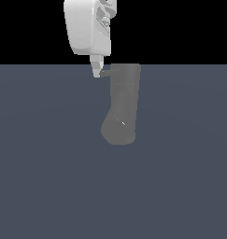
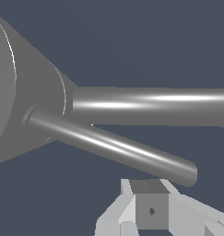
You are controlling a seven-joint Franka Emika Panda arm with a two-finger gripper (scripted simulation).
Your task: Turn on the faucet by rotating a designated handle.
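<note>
The faucet is a thick dark-grey cylinder with a rounded bulbous end toward the front. Its handle, a thin grey rod, sticks out from the far end toward the exterior view's left. My white gripper hangs from above with its fingers together, the tips right at the rod's free end and nothing held between them. In the wrist view the handle runs diagonally from the faucet body and ends just above my gripper. A second, longer rod runs behind it and out of the frame.
The faucet stands on a flat blue-grey floor that stretches all around it. Nothing else shows on it.
</note>
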